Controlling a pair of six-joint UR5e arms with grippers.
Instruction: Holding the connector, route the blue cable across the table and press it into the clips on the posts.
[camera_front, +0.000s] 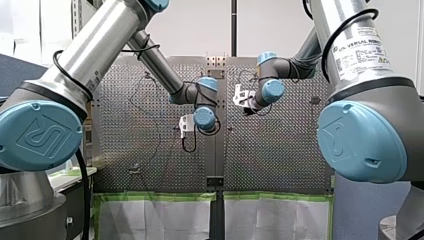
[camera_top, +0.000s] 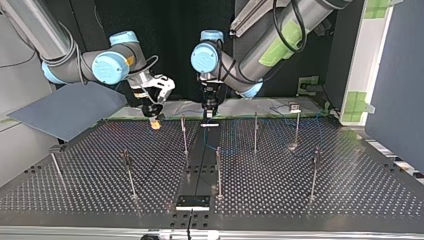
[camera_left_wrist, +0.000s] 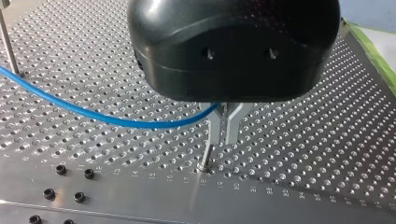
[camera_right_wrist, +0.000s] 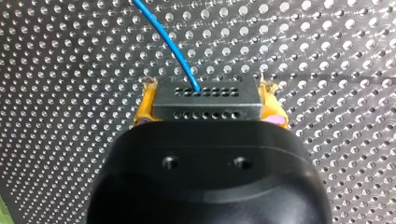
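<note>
The right claw (camera_right_wrist: 210, 103) clamps the grey perforated metal connector (camera_right_wrist: 205, 109); the left claw (camera_left_wrist: 222, 140), pinched on the thin blue cable (camera_left_wrist: 93, 114), hangs just over a slim steel post (camera_left_wrist: 206, 158).

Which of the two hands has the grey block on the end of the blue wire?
My right hand, the yellow-padded one, clamps the connector; my metal-fingered left hand pinches only the blue cable.

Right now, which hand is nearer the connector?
My right. My right hand is shut on the connector, yellow pads at its two ends; my left hand grips the blue cable further along, clear of it.
</note>
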